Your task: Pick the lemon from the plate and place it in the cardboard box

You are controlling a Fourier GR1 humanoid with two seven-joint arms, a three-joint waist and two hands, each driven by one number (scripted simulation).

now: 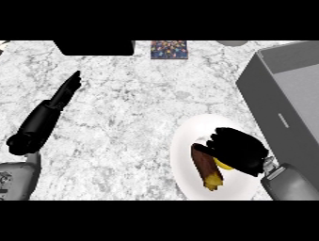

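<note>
Your right hand is down over the round white plate on the grey marbled bench, its black fingers curled round the small yellow lemon, of which only a sliver shows beneath the palm. A brown, yellow-tipped oblong item lies just beside it on the plate. The open grey cardboard box stands immediately right of the plate. Your left hand rests well apart at the left, fingers straight.

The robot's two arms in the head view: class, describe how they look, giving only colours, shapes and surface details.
Each arm is a grey, boxy forearm ending in a black hand. The left hand looks long and slim beyond a rounded black wrist. The right hand looks broad and bulky. No cables are discernible, but the left forearm bears dark markings.
</note>
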